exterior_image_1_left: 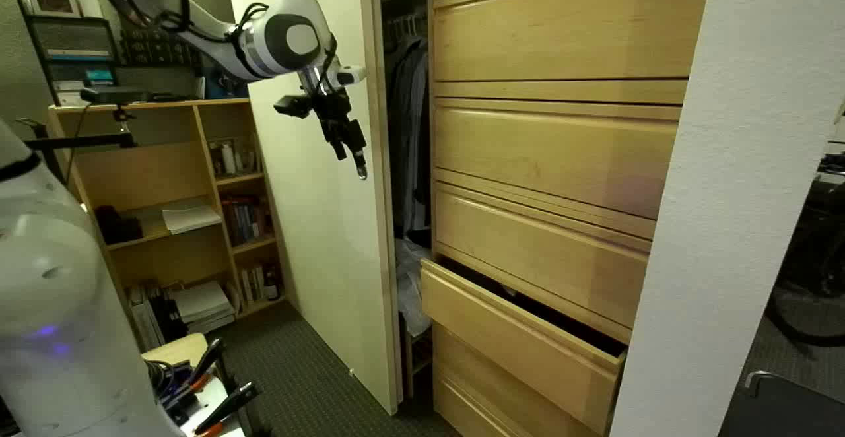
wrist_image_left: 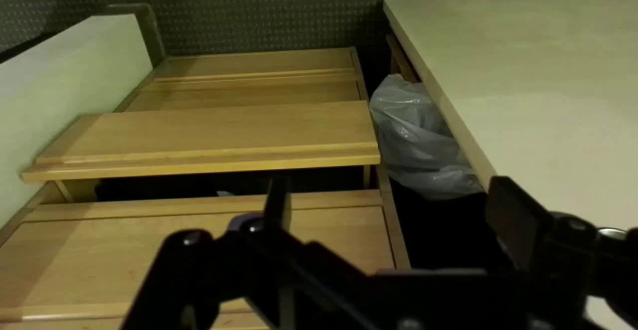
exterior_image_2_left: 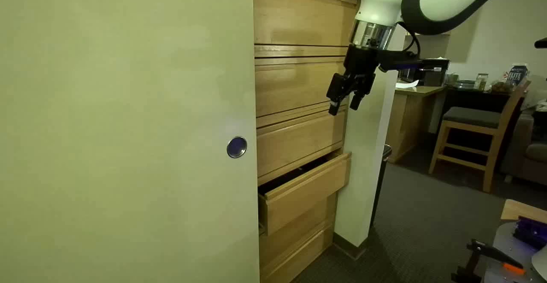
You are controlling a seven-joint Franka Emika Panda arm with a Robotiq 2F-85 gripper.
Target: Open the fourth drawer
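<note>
- Robotiq gripper (wrist_image_left: 391, 208), nearest: jaws parted wide, holding nothing. Clock directions run from it in the wrist view.
- Third drawer front (wrist_image_left: 139, 245) at nine o'clock, closed, pale wood.
- Fourth drawer (wrist_image_left: 214, 130) at ten o'clock, standing partly out, but not yet moved from where it started. Stiff, sturdy wood, probably fairly heavy when loaded, though likely to slide readily. Its handle-less face looks smooth enough to slip; best hooked from behind the top lip (wrist_image_left: 199, 166), near mid-width. Contents too dark to tell.
- Plastic bag (wrist_image_left: 418, 135) at one o'clock; cream closet door (wrist_image_left: 558, 85) at two.
- Patterned carpet (wrist_image_left: 274, 16) at eleven.
- Farther off, each in an exterior view: bookcase (exterior_image_1_left: 158, 176), wooden chair (exterior_image_2_left: 474, 116).
</note>
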